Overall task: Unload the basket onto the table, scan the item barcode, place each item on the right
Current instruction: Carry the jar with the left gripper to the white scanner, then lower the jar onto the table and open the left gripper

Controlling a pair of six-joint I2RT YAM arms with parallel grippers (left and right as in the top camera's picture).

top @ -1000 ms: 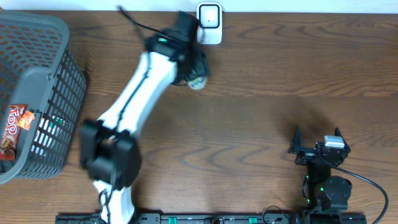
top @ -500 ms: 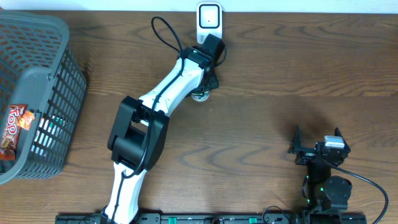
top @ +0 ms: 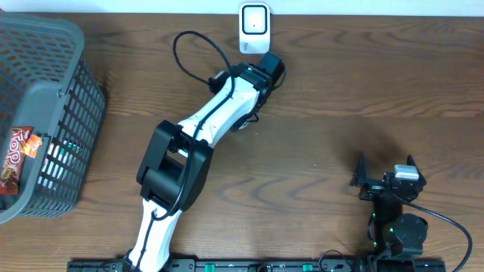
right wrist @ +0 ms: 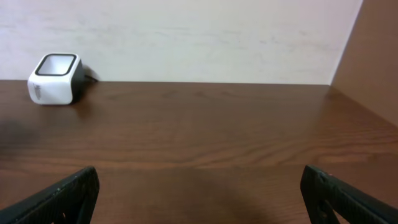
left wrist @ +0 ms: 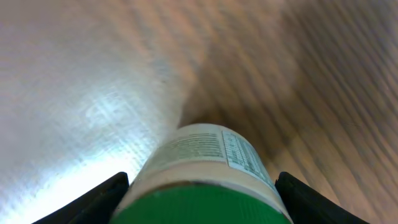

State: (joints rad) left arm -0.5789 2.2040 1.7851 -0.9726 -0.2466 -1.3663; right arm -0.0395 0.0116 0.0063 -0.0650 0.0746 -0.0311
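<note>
A jar (left wrist: 205, 168) with a green lid and a white printed label sits between the black fingers of my left gripper (left wrist: 199, 202), which is opening around it; the label faces up in the left wrist view. Seen from overhead, the white left arm (top: 227, 102) reaches to just in front of the white barcode scanner (top: 254, 26) at the table's back edge, and the arm hides the jar there. My right gripper (top: 386, 170) rests open and empty near the front right. The scanner (right wrist: 55, 78) also shows far left in the right wrist view.
A grey mesh basket (top: 53, 98) stands at the left edge with a red snack packet (top: 17, 155) inside. A black cable (top: 189, 45) loops beside the left arm. A pale wall runs behind the table.
The left arm has moved down with the jar, ending in front of the scanner. The right arm has not moved.
</note>
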